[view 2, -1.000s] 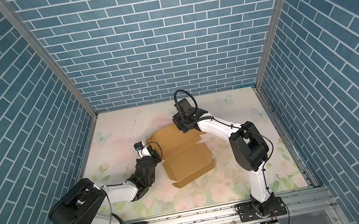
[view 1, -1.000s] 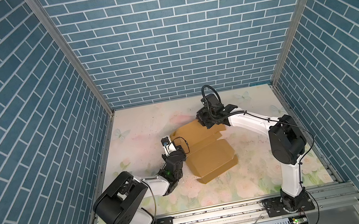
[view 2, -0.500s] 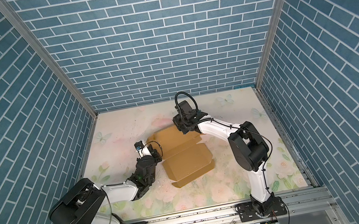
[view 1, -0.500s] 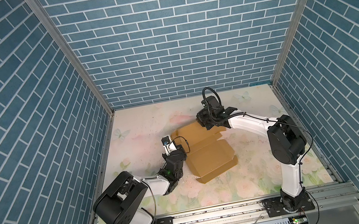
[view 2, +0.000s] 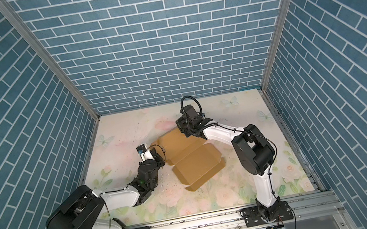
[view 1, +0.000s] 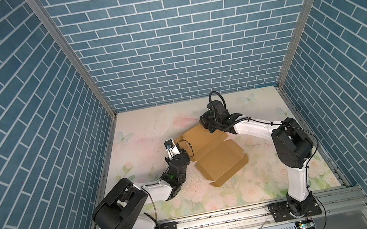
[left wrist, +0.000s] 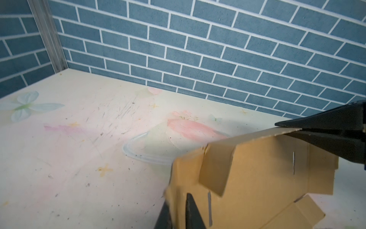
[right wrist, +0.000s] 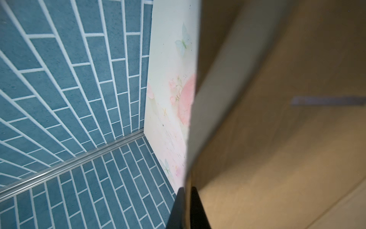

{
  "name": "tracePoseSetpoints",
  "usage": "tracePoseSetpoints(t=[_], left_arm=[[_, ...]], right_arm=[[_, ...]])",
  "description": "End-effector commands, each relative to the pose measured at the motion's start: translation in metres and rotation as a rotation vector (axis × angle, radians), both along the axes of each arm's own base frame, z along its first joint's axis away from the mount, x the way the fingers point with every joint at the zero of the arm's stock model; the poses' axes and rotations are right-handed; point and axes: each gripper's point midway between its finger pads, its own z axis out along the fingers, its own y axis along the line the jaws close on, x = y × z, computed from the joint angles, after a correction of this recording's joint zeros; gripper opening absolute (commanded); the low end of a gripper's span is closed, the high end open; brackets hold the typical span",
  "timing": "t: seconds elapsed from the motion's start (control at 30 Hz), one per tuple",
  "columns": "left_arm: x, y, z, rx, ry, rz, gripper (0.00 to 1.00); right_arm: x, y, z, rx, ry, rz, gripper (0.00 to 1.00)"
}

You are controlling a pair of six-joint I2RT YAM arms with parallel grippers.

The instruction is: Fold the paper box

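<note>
The paper box [view 1: 219,162] [view 2: 196,166] is plain brown cardboard, half folded, lying mid-table in both top views. Its near half forms a shallow tray and its far panel is raised. My left gripper [view 1: 185,150] [view 2: 161,158] is at the box's left wall. In the left wrist view that wall [left wrist: 257,168] stands between the fingers of the left gripper [left wrist: 177,198], which is slightly open around it. My right gripper [view 1: 206,126] [view 2: 184,131] [left wrist: 283,129] is shut on the far edge of the raised panel. In the right wrist view the right gripper [right wrist: 186,188] pinches the cardboard [right wrist: 287,138].
Blue brick walls [view 1: 177,44] close in the back and both sides of the floral table [view 1: 149,131]. A metal rail [view 1: 220,215] with both arm bases runs along the front. Bare table lies left of and behind the box.
The right gripper's jaws have closed onto the box's far edge and it has shifted slightly. The left arm has stayed at the box's left wall.
</note>
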Motion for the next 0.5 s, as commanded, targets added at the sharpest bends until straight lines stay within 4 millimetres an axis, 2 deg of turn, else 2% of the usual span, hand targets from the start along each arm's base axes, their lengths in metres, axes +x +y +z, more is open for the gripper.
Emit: tracePoseSetpoints(t=[0.0,0.3,0.47], left_arm=[[-0.007,0.005,0.0,0.011,0.007,0.004,0.22],[-0.024,0.023,0.008,-0.005,0.018,0.023,0.29],[-0.038,0.031,0.019,0.015,0.051,-0.01,0.39]], right_arm=[[0.004,0.006,0.0,0.064,-0.026,-0.017,0.09],[0.007,0.017,0.011,0.109,-0.07,0.036,0.06],[0.007,0.017,0.021,0.1,-0.107,0.076,0.06]])
